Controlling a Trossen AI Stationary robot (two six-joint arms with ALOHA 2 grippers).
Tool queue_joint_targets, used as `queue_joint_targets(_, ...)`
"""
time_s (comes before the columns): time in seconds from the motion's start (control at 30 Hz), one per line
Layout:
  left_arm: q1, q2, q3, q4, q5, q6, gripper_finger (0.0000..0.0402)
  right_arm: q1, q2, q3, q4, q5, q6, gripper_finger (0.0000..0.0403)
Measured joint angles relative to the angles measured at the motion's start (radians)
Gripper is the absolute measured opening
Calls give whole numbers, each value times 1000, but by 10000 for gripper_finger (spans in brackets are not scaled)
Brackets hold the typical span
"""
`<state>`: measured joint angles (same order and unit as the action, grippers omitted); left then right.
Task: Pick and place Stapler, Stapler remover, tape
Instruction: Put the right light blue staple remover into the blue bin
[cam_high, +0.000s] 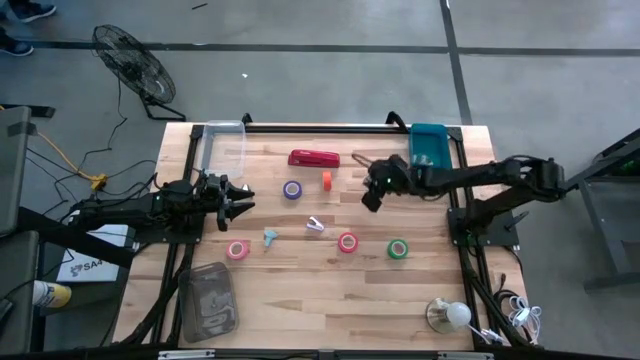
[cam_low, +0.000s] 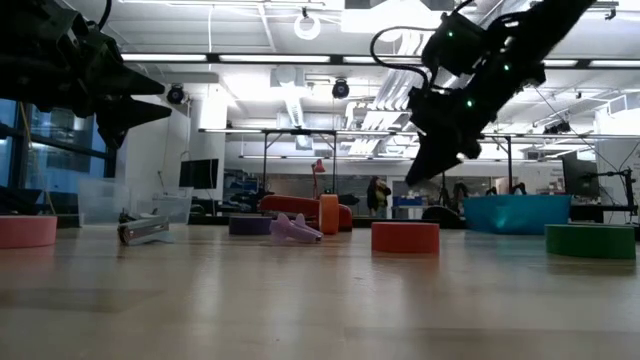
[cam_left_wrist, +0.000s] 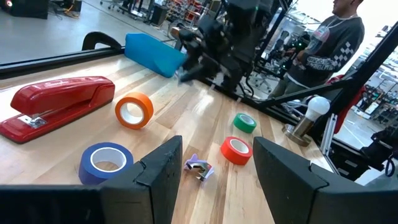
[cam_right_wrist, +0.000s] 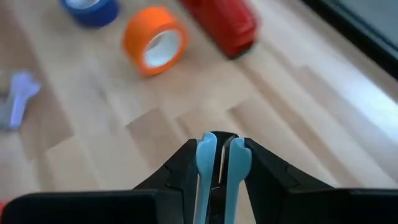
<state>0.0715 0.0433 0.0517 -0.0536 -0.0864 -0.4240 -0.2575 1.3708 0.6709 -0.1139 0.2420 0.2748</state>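
Right gripper (cam_high: 371, 197) hangs above the table (cam_high: 300, 290), jaws closed on a thin light-blue and black tool. The red stapler (cam_high: 314, 158) lies flat near the far edge, the orange tape roll (cam_high: 326, 180) just in front of it, blue roll (cam_high: 292, 190) to its left. Pink (cam_high: 237, 250), red (cam_high: 347, 242) and green (cam_high: 398, 248) rolls lie nearer. Left gripper (cam_high: 240, 198) waits, jaws apart, empty.

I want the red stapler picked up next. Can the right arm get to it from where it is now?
Probably yes. The right gripper hangs above the table just right of the stapler, with only bare wood and the orange tape roll nearby. Its fingers are closed on a thin tool, so they'd need to put that down first.
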Motion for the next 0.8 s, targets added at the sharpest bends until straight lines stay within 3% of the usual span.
queue_joint_targets(0.4,0,0,0,0,0,0,195,-150,-90,81,-268,54,162,95)
queue_joint_targets(0.8,0,0,0,0,0,0,195,-344,-109,81,-368,64,253,95)
